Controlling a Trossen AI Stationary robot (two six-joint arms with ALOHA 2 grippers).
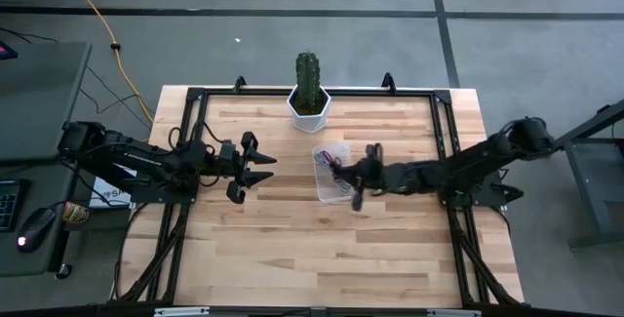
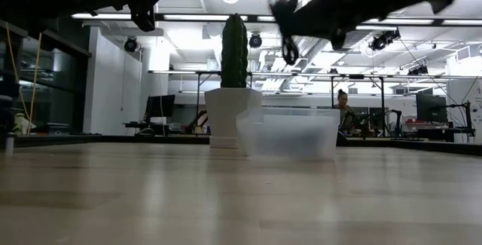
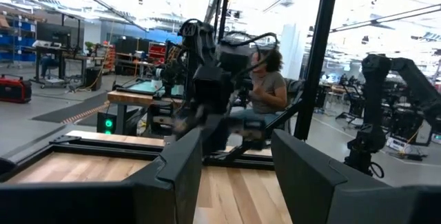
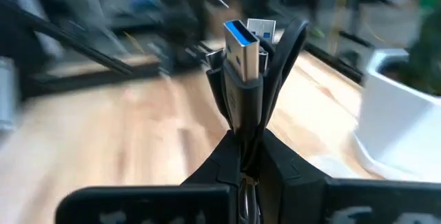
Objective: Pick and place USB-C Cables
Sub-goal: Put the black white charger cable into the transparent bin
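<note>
At the left of the high view the left claw [image 1: 255, 169] hangs above the desk [image 1: 292, 249] with its fingers spread and nothing between them; its own wrist view shows the two dark fingers [image 3: 180, 172] well apart, pointing across the desk toward the other arm, so this arm looks to be waiting. Toward the upper middle stands a cactus [image 1: 308, 76] in a white pot [image 1: 308, 105] at the far edge. Just right of centre sits a clear plastic bin [image 1: 323, 185], and inside it a pink-and-white cable [image 1: 331, 155] shows near the upper end, with something darker beside it that I cannot make out. The right claw [image 1: 357, 182] is over the right edge of that bin, and its wrist view shows the fingers [image 4: 289, 176] clenched on a black cable [image 4: 242, 93], folded so that a blue-tongued plug sticks up past the tips. In the low view this claw [image 2: 290, 38] is high above the bin [image 2: 290, 133], not inside it. The step in hand is probably the placing of the black cable: carried and about to go in. The next move would call for releasing the grip from above the bin. No other loose cable lies on the desk outside the bin.
</note>
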